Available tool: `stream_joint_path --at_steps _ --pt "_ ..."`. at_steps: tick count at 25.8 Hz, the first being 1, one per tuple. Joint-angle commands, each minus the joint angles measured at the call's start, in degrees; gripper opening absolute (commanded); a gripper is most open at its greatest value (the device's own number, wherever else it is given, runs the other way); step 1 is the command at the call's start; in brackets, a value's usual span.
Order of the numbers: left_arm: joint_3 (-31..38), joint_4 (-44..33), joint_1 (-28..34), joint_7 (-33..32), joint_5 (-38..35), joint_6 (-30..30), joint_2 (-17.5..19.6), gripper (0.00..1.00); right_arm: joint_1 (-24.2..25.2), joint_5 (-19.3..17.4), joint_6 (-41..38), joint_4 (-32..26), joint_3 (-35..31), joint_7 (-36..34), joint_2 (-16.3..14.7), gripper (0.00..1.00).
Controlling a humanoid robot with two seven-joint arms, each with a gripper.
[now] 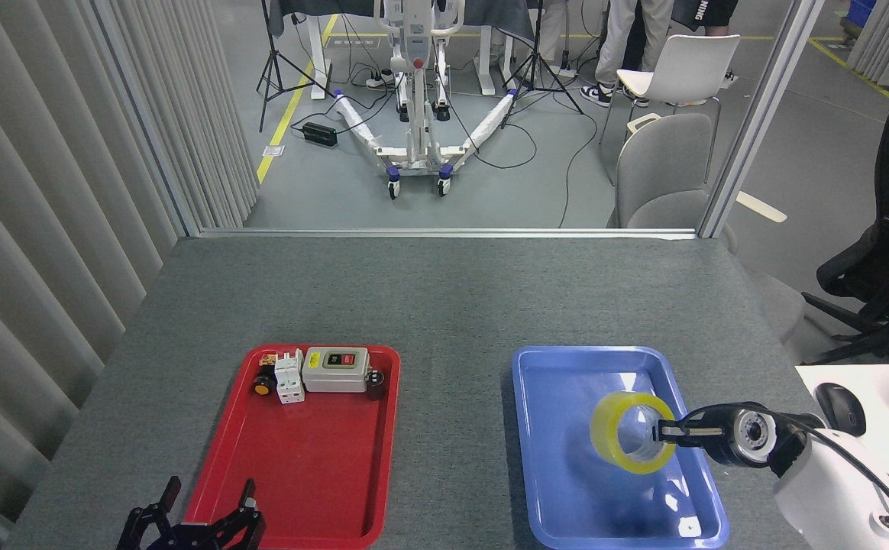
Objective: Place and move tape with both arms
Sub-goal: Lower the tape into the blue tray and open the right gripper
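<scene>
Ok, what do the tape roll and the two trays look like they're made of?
Tape: translucent yellow plastic film, glossy, on a white core, probably card. Blue tray: smooth, glossy moulded plastic by its bright reflections and rounded rim. Red tray: seemingly the same plastic, less shiny.

My left gripper [204, 518] is getting cut off by the bottom edge; only the fingertips [173, 489] are showing, spread apart. My right gripper [662, 433] is reaching into the tape [632, 432], with a finger's end showing in front of the yellow wall, at the core's opening. The right arm's lower part is running out at the corner. Small parts at the red tray's [315, 473] far end include a grey switch box with push buttons. A person's [643, 38] upper body is being cropped at the top.
</scene>
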Motion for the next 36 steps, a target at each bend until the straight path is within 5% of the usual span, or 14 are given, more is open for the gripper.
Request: stream_joint_path --at_steps 1,13,20,30,36 --pt "-0.6 0.3 -0.1 0.1 0.6 0.3 -0.9 0.99 -2.4 -0.3 1.2 2.7 1.3 1.6 1.3 0.28" --pt "-0.7 -1.9 -0.6 3.6 5.8 0.0 -2.3 0.99 -4.6 -0.3 1.3 8.2 1.3 1.3 5.9 0.31" --pt "-0.7 -1.4 -0.7 3.3 5.8 0.1 -2.3 0.99 -4.6 -0.1 1.3 8.2 1.2 0.8 6.0 0.46" --pt "-0.7 -0.6 -0.6 3.6 5.9 0.1 -2.3 0.99 -3.8 0.1 1.2 6.7 1.0 -0.3 5.7 0.53" --pt "-0.6 -0.5 -0.7 3.7 5.7 0.5 -1.8 0.99 2.7 0.1 1.3 -5.3 -0.1 -7.9 4.3 0.88"
